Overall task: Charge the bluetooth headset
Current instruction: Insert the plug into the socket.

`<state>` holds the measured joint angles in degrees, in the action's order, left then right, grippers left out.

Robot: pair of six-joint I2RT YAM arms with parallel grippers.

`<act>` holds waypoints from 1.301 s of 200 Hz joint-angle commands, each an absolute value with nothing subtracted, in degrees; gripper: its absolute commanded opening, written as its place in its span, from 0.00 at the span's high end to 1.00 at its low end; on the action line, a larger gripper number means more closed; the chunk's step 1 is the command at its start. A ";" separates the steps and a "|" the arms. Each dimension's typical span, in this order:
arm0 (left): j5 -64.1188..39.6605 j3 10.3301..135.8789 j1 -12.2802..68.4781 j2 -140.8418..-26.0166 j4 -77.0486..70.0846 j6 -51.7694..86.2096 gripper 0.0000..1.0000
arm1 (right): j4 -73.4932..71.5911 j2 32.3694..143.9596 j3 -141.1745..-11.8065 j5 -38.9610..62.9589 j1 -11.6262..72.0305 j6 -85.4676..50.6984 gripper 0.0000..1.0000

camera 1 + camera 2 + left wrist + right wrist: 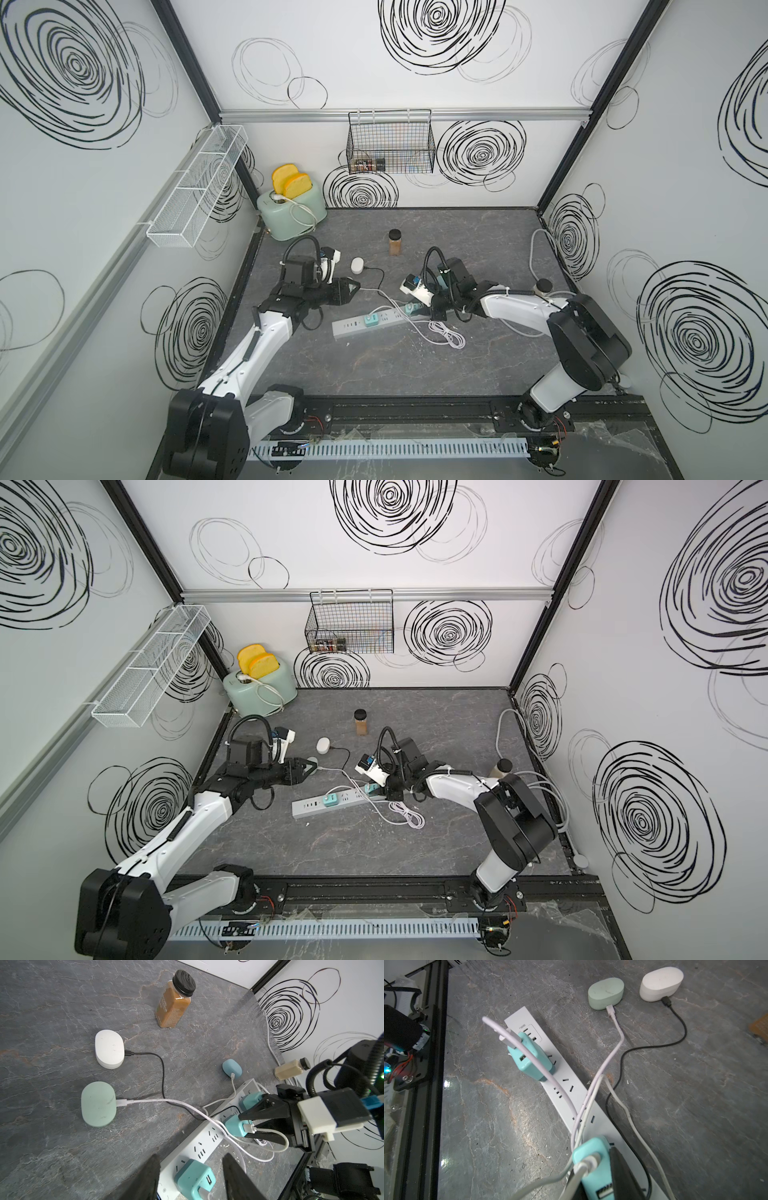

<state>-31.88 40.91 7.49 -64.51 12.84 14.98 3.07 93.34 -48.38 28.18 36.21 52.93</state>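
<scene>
Nearest us, the right gripper (246, 1125) is clamped on a teal adapter (591, 1157) standing on the power strip (350, 328). We cannot tell how fully it is seated, as the fingers cover its base. Just beyond the strip, the left gripper (191, 1157) hovers with its jaws apart and empty. Past the strip lies the mint headset case (98, 1104) with a white cable (149, 1101) plugged in. Farther still from the strip is the white case (109, 1048) on a black cable (162, 1068).

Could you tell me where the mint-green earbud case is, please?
Left wrist view: the mint-green case lies on the table's left half, beside the white case, white cable plugged in.
</scene>
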 commanded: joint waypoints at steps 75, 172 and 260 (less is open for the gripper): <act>-30.85 41.57 7.30 -66.54 12.56 14.06 0.47 | 9.96 102.39 -40.09 19.81 37.71 48.63 1.00; -31.33 42.29 7.09 -67.49 12.11 14.33 0.47 | 21.87 109.07 -50.44 23.40 36.47 49.10 1.00; -31.47 41.84 7.60 -66.54 12.15 14.50 0.47 | 11.81 106.06 -41.79 14.79 41.85 41.50 1.00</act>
